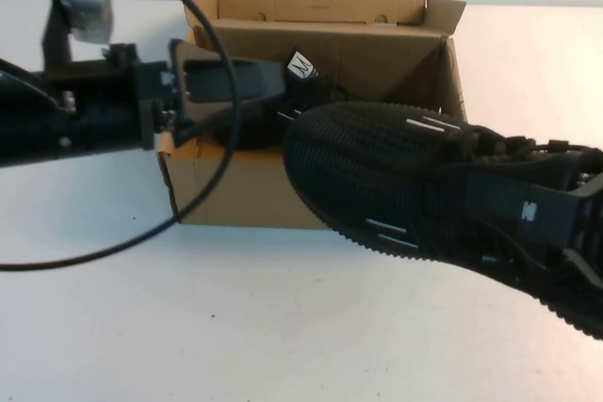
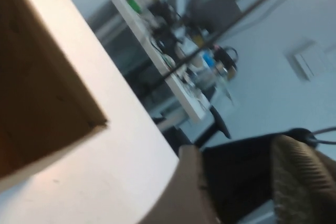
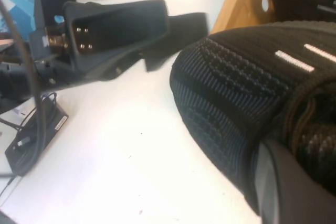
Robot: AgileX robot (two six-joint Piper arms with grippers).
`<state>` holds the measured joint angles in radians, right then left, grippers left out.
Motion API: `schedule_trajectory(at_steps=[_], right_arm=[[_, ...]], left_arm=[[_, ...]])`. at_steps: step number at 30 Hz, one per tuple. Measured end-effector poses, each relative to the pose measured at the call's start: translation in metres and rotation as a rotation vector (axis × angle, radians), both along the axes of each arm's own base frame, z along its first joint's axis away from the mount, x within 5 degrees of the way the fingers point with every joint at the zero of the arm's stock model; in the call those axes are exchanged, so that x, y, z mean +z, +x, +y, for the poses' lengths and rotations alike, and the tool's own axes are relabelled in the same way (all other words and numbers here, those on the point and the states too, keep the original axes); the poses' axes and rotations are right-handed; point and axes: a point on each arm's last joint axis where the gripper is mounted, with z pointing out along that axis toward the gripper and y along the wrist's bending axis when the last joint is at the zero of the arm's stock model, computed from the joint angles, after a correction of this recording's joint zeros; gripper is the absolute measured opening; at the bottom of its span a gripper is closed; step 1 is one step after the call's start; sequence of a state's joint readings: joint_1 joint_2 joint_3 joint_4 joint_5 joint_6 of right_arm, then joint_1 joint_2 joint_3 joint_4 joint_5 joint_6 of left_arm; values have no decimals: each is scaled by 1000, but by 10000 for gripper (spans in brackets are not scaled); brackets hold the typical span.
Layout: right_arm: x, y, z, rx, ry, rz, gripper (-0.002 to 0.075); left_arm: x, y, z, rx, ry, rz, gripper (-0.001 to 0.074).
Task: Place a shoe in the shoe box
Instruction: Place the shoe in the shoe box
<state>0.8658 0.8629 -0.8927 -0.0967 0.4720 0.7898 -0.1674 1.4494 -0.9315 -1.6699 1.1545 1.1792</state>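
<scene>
**Over the box's front wall, a knit sneaker held in the air**

On the white table point(image 1: 283, 327) stands the shoe box point(image 1: 245, 190), plain brown corrugated cardboard with its hinged lid flap raised at the back and round holes punched near the flap's edge. Inside it lies a second shoe point(image 1: 300, 77), dark, with a white tongue tag showing.

From the right, the shoe point(image 1: 396, 181) hangs above the table with its rounded toe pointing left over the middle of the box's front wall. Its black upper is ribbed knit, marked with short white dashes, and its sole edge is ridged. The right gripper point(image 1: 575, 204) is clamped on the middle of the shoe, its fingers closed at the tongue; the right wrist view shows the same ribbed toe just beside the box wall.

The left gripper point(image 1: 236, 82) reaches in from the left over the box's open top, its smooth black fingers spread apart and holding nothing. A thin black cable point(image 1: 221, 167) loops in front of the box.
</scene>
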Motion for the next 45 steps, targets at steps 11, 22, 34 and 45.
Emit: schedule_trajectory(at_steps=[11,22,34,45], right_arm=[[-4,22,-8,-113,-35,-22,6],[-18,76,18,-104,-107,-58,5],[2,156,66,148,-242,-95,5],[-15,206,77,249,-187,-210,4]], left_arm=[[-12,1,44,31,253,-87,19],[29,-52,71,265,704,-288,-1],[72,-122,78,412,727,-451,-1],[70,-132,78,396,719,-375,-1]])
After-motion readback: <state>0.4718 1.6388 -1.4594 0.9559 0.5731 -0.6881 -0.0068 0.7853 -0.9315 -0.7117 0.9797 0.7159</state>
